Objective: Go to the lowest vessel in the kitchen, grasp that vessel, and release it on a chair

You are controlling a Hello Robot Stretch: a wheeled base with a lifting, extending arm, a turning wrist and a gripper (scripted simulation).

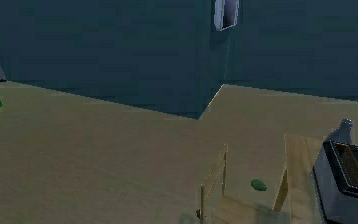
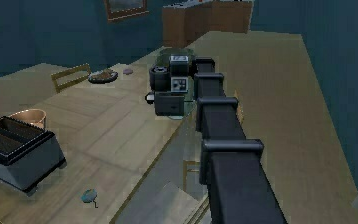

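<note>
— What's nearest on your screens?

— In the arm side view my arm, a dark square bar in stepped sections, runs out along the wooden table's long edge. Closest on the tabletop lies a small round thing, then a dark boxy appliance.

— Any print?

— Black marks on two white squares, too small for me to read.

— And the pincer?

— The gripper sits at the table's edge. I cannot tell how its fingers stand or whether it holds anything.

— The vessel?

— A shallow round dish lies on the tabletop beyond, just beside a slatted wooden chair. Right of the arm, bare plank floor runs open to wooden cabinets at the teal wall.
</note>
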